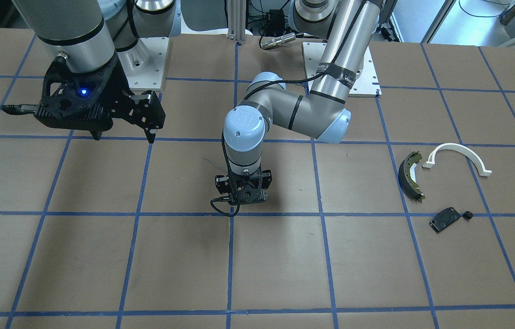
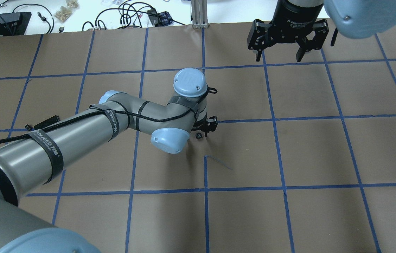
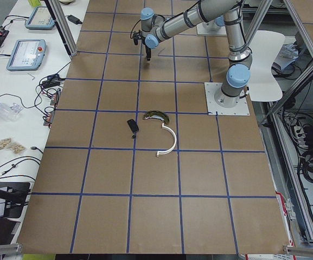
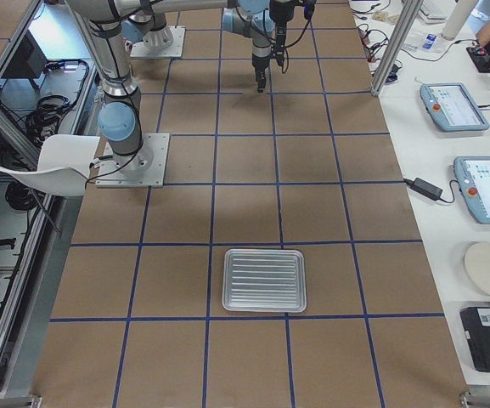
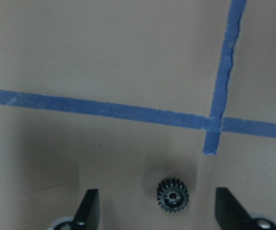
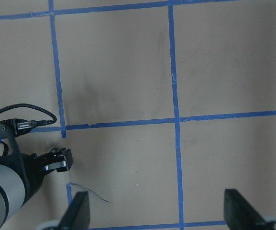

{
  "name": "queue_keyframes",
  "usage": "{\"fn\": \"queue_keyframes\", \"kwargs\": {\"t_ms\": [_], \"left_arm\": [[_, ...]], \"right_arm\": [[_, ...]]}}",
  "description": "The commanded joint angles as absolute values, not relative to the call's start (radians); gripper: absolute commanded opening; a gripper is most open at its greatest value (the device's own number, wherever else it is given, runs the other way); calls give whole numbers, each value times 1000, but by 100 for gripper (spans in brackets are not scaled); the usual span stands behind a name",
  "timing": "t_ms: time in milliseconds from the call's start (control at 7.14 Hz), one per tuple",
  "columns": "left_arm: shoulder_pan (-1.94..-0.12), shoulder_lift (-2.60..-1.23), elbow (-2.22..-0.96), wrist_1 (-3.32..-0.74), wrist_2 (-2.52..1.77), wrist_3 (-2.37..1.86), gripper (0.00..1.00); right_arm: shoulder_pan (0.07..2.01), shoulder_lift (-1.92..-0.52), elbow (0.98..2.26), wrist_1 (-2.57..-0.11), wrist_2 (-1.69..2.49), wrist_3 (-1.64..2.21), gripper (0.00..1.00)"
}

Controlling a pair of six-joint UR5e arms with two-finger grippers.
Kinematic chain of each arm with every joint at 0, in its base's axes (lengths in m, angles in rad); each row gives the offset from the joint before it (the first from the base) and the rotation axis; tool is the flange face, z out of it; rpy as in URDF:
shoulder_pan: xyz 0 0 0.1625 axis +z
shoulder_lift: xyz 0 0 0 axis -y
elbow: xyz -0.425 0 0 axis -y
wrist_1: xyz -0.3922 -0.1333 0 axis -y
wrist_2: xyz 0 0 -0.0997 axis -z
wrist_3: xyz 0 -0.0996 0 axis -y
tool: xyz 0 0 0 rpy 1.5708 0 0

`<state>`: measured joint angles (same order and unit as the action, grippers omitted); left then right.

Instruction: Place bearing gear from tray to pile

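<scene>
Left jaws stand apart, straddling the small black bearing gear (image 5: 172, 195) on the bench (image 5: 104, 57), apparently lined up to grip it; right jaws hang apart, idle.

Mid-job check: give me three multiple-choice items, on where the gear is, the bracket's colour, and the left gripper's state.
1. The gear lies: A in the tray; B on the table between the left gripper's fingers; C in the pile.
2. The bracket is: A white; B red; C green.
3. The left gripper is: A shut on the gear; B open; C out of view.
Answers: 1 B, wrist view shows it on the table; 2 A, plainly white; 3 B, fingers stand clear of the gear.
</scene>
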<state>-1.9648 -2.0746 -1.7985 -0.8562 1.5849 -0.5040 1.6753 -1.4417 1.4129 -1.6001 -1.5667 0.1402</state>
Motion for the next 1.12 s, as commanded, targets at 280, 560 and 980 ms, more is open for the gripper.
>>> {"fn": "queue_keyframes", "kwargs": {"t_ms": [280, 560, 980], "left_arm": [[-1965, -2088, -1796, -848, 1554, -482, 8], [-1942, -2042, -1793, -860, 1555, -468, 0], [-1762, -1900, -1802, -1035, 1574, -321, 0]], "right_arm": [[1667, -1443, 1431, -1618, -1563, 100, 100], [1666, -1442, 1431, -1651, -1563, 106, 100], [1669, -1442, 1433, -1649, -1565, 112, 100]]}}
